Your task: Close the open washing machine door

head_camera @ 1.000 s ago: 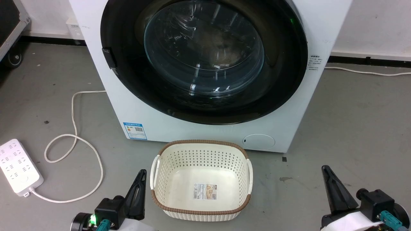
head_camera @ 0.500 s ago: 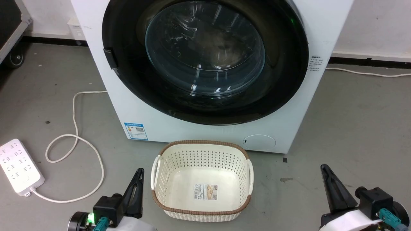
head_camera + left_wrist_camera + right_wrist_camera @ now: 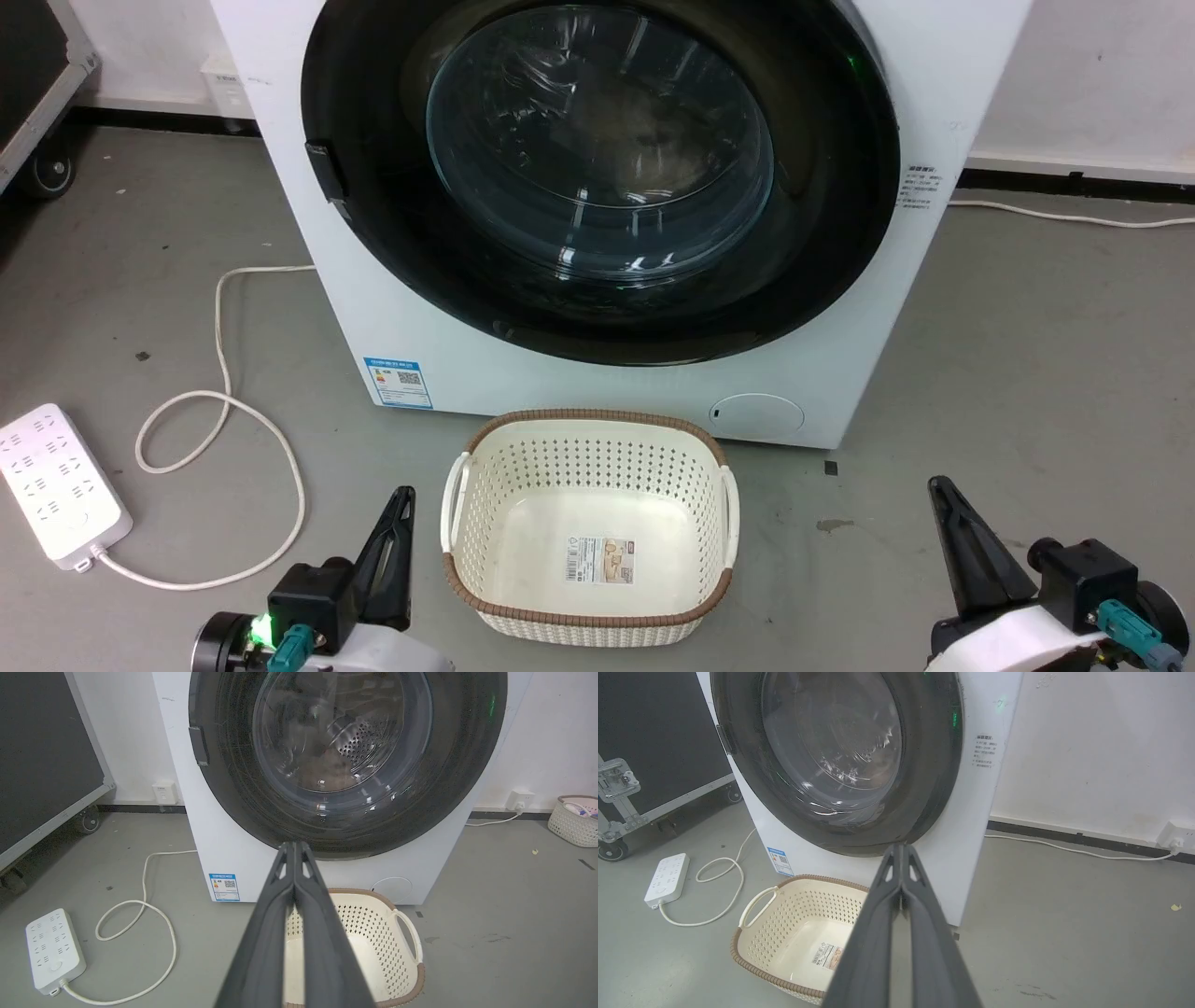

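Observation:
The washing machine door (image 3: 597,149), a large round black-rimmed door with a bulging clear glass bowl, lies flat against the white machine front (image 3: 448,373); its latch tab (image 3: 322,170) is on the left rim. In the wrist views the door (image 3: 345,742) (image 3: 836,751) looks the same, with no gap showing at the rim. My left gripper (image 3: 403,495) is shut and empty, low beside the basket's left side. Far right, my right gripper (image 3: 936,485) is shut and empty over the floor. Both hang well short of the door, their fingers pressed together (image 3: 294,845) (image 3: 900,847).
A cream perforated basket (image 3: 588,420) with a brown rim stands empty on the floor before the machine, between my grippers. A white power strip (image 3: 56,485) and its looped cable (image 3: 224,411) lie at left. A black wheeled case (image 3: 46,756) stands far left, another basket (image 3: 574,821) far right.
The whole head picture has shifted slightly right and down, so the camera moved. Both grippers sit a little higher in it. The door looks the same.

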Motion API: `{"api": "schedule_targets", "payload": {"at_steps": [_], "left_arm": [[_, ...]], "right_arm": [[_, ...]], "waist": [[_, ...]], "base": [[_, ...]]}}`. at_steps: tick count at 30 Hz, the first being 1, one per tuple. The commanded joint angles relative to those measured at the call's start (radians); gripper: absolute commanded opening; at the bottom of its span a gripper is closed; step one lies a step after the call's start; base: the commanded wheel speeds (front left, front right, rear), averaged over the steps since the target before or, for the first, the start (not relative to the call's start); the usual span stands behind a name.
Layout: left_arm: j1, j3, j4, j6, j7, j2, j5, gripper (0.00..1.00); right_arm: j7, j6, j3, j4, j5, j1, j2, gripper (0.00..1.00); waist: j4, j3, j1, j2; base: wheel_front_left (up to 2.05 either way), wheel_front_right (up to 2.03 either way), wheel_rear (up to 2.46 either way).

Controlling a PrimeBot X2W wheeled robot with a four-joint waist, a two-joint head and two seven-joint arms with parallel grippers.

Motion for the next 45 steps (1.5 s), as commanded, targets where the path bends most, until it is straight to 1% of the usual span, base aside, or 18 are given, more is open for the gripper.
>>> {"api": "schedule_targets", "payload": {"at_steps": [1, 45], "left_arm": [[-0.003, 0.005, -0.006, 0.005, 0.005, -0.004, 0.009, 0.0], [-0.007, 0.041, -0.059, 0.025, 0.094, -0.012, 0.048, 0.0]], "right_arm": [[0.004, 0.0, 0.001, -0.01, -0.009, 0.0, 0.004, 0.0], [0.09, -0.001, 0.014, -0.071, -0.03, 0.0, 0.009, 0.0]], "waist": [[0.0, 0.0, 0.0, -0.0001], [0.012, -0.009, 0.0, -0.0001]], "base": [[0.0, 0.0, 0.0], [0.0, 0.0, 0.0]]}}
